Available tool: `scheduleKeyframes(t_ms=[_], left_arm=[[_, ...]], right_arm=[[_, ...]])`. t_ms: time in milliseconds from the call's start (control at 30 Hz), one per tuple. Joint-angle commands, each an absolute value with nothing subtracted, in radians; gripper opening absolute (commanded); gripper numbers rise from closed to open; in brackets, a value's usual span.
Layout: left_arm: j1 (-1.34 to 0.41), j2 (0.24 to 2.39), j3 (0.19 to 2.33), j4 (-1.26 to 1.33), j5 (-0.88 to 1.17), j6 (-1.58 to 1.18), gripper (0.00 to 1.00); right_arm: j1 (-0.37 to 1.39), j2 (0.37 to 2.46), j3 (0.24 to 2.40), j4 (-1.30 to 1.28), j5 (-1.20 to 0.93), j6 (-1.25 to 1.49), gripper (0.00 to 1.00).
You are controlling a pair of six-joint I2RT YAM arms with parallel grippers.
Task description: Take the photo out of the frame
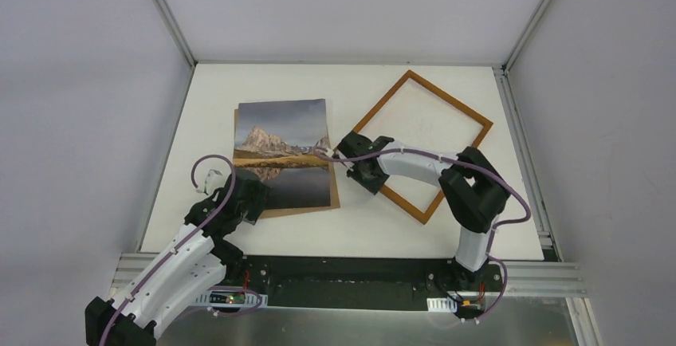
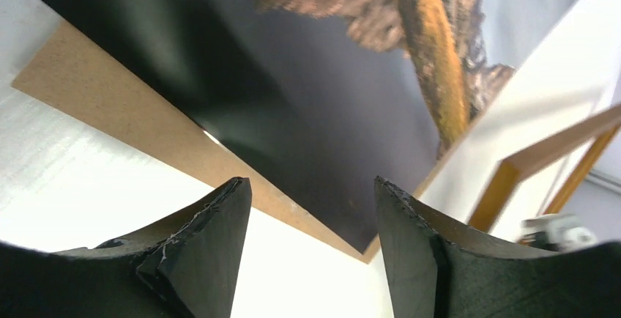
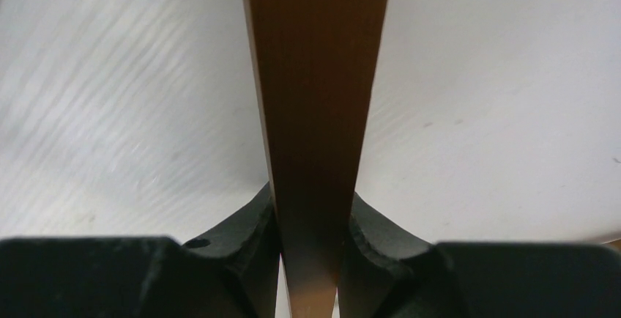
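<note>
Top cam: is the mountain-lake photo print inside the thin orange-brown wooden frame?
No, the photo print lies on a plain brown backing board beside the wooden frame, whose opening shows white table.

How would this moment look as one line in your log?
left tool open, empty, by photo | right tool shut on frame | photo out, flat on board | frame empty

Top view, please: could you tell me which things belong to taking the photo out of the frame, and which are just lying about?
Job: photo; frame, gripped by right claw; left claw, open.
Lying about: backing board under the photo; table.
</note>
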State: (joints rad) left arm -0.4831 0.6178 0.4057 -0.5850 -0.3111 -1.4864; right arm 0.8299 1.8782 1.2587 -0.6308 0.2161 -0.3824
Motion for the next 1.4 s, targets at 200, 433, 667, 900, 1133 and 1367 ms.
scheduleKeyframes(t_ms=[200,433,667,900,1133,1367], left_arm=[[-0.479,0.682,0.607,-0.652,-0.167,-1.208,0.65],[-0.479,0.643,0.731,-0.701,-0.16,-1.01,0.65],[-0.479,0.616,0.782,-0.749,-0.169,-0.949,0.65],[-0.479,0.61,0.804,-0.77,-0.159,-0.933,0.64],[-0.479,0.584,0.826,-0.805,-0.136,-0.932,0.64],[-0.479,0.543,0.876,-0.864,-0.129,-0.912,0.64]], right_arm=[[0.972,1.662,0.996,-0.615,0.275,-0.613,0.04],[1.029,1.56,0.809,-0.56,0.299,-0.7,0.04],[1.056,1.469,0.675,-0.506,0.338,-0.774,0.11],[1.052,1.496,0.687,-0.498,0.333,-0.762,0.11],[1.007,1.589,0.791,-0.519,0.345,-0.811,0.09],[0.936,1.662,0.879,-0.514,0.328,-0.863,0.14]])
